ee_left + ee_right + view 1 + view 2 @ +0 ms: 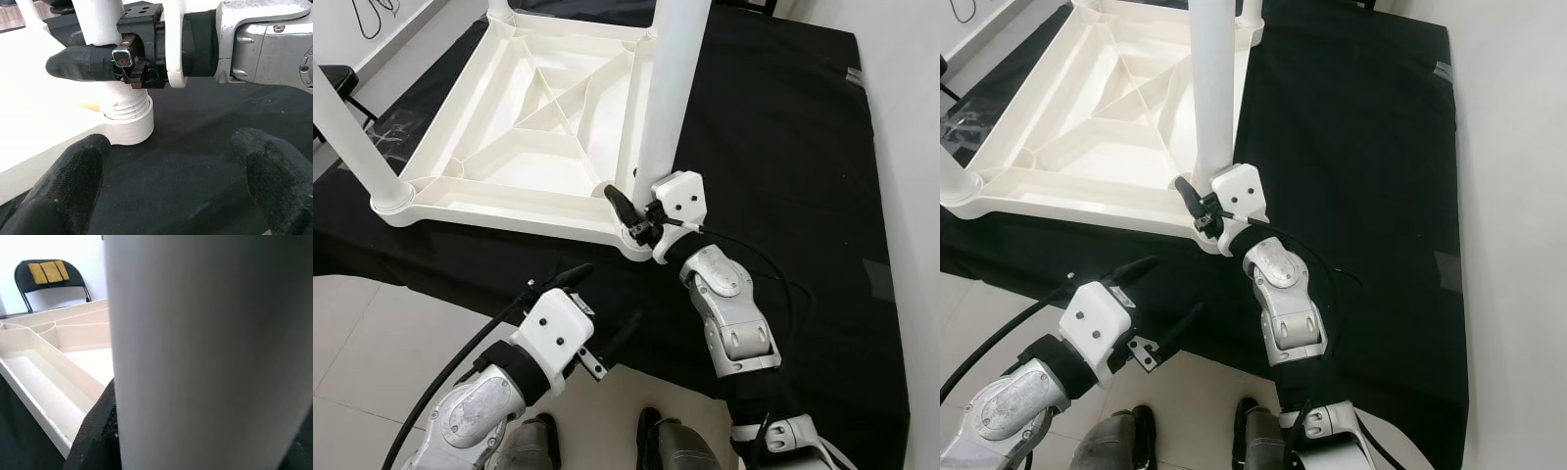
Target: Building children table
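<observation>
A black cloth (pixel 783 127) covers the work surface and fills most of the right side and centre of the head views, with pale floor tiles (pixel 362 343) showing at the lower left. On the cloth, in the upper left of the frame, lies the white plastic children's table top (pixel 533 127), upside down, its ribbed underside facing up. 4 white legs stand in its corner sockets: the near-corner leg (pixel 668 88) rises through the top centre of the frame, and a second leg (pixel 347 137) leans at the far left edge. In the right wrist view a black folding chair (pixel 49 276) with a yellow patch on its backrest stands in the upper left, behind the table top.

The right arm (pixel 729 308) reaches up from the lower right to the base of the near-corner leg. The right gripper (pixel 636 211) is clenched around that leg just above its socket, 1 black finger (pixel 619 203) showing on the leg's left side; the left wrist view shows the same grasp, just above the threaded collar (pixel 128 105).

The left gripper (pixel 602 318) hangs in the lower centre, over the near edge of the cloth and apart from the table top, its fingers (pixel 58 188) spread wide and holding nothing.

A person's feet (pixel 651 441) show at the bottom edge.
</observation>
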You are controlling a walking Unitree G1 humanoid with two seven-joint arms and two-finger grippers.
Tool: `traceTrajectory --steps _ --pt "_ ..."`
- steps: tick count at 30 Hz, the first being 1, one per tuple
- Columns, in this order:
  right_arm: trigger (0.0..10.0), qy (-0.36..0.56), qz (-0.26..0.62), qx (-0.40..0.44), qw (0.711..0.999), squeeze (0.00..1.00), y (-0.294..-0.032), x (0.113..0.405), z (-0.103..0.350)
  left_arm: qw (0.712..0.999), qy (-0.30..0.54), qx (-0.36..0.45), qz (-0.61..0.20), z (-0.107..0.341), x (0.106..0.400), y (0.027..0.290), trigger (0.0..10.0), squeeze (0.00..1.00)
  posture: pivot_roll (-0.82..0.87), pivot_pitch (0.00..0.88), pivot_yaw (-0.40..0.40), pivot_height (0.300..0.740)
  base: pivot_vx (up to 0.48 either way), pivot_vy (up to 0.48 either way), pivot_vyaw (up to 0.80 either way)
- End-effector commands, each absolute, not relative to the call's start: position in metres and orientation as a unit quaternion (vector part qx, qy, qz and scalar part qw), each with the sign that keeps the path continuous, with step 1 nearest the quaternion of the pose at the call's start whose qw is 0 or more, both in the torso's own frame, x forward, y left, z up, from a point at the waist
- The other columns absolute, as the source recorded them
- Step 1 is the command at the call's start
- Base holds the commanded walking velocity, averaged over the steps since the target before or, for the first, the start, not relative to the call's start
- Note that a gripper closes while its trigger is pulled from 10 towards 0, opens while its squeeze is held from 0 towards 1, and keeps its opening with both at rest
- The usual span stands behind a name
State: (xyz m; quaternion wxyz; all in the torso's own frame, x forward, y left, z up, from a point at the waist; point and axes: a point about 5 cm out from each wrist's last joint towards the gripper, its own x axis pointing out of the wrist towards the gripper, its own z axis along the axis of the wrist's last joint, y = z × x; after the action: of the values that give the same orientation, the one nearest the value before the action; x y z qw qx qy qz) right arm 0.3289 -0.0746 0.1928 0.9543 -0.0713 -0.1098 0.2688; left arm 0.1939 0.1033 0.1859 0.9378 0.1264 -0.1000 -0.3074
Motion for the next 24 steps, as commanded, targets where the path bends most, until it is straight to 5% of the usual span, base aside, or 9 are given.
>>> traceTrajectory --steps 1,5,10,11,13,18,20,21,24 --pt "10.0 -0.009 0.273 -0.082 0.958 1.0 -0.087 0.328 0.157 0.938 -0.092 0.123 -0.311 0.182 0.193 0.104 10.0 0.0 0.08 0.299 -0.105 0.74 0.0 0.0 0.0" --pt "10.0 -0.016 0.283 -0.073 0.956 1.0 -0.084 0.326 0.165 0.938 -0.093 0.123 -0.311 0.182 0.193 0.104 10.0 0.0 0.08 0.298 -0.107 0.74 0.0 0.0 0.0" --pt "10.0 -0.072 0.441 -0.032 0.894 1.0 -0.073 0.322 0.198 0.938 -0.094 0.124 -0.309 0.182 0.194 0.104 10.0 0.0 0.08 0.297 -0.11 0.74 0.0 0.0 0.0" --pt "10.0 -0.081 0.505 -0.062 0.857 0.0 -0.077 0.323 0.203 0.939 -0.095 0.123 -0.308 0.182 0.194 0.103 10.0 0.0 0.09 0.292 -0.114 0.74 0.0 0.0 0.0" --pt "10.0 -0.079 0.605 -0.112 0.784 0.0 -0.087 0.326 0.21 0.939 -0.096 0.123 -0.306 0.182 0.194 0.103 10.0 0.0 0.09 0.29 -0.115 0.74 0.0 0.0 0.0" --pt "10.0 -0.07 0.631 -0.11 0.765 0.0 -0.086 0.341 0.22 0.939 -0.098 0.124 -0.304 0.182 0.195 0.103 10.0 0.0 0.09 0.29 -0.118 0.74 0.0 0.0 0.0" --pt "9.1 -0.072 0.634 -0.104 0.763 0.0 -0.084 0.345 0.224 0.939 -0.098 0.124 -0.304 0.182 0.195 0.103 10.0 0.0 0.09 0.29 -0.118 0.74 0.0 0.0 0.0" --pt "0.0 -0.073 0.651 -0.098 0.749 0.0 -0.082 0.346 0.228 0.94 -0.098 0.126 -0.302 0.182 0.195 0.104 10.0 0.0 0.11 0.289 -0.12 0.74 0.0 0.0 0.0" --pt "0.0 -0.072 0.661 -0.096 0.74 0.0 -0.082 0.349 0.23 0.94 -0.097 0.128 -0.301 0.182 0.195 0.104 10.0 0.0 0.11 0.287 -0.121 0.74 0.0 0.0 0.0"
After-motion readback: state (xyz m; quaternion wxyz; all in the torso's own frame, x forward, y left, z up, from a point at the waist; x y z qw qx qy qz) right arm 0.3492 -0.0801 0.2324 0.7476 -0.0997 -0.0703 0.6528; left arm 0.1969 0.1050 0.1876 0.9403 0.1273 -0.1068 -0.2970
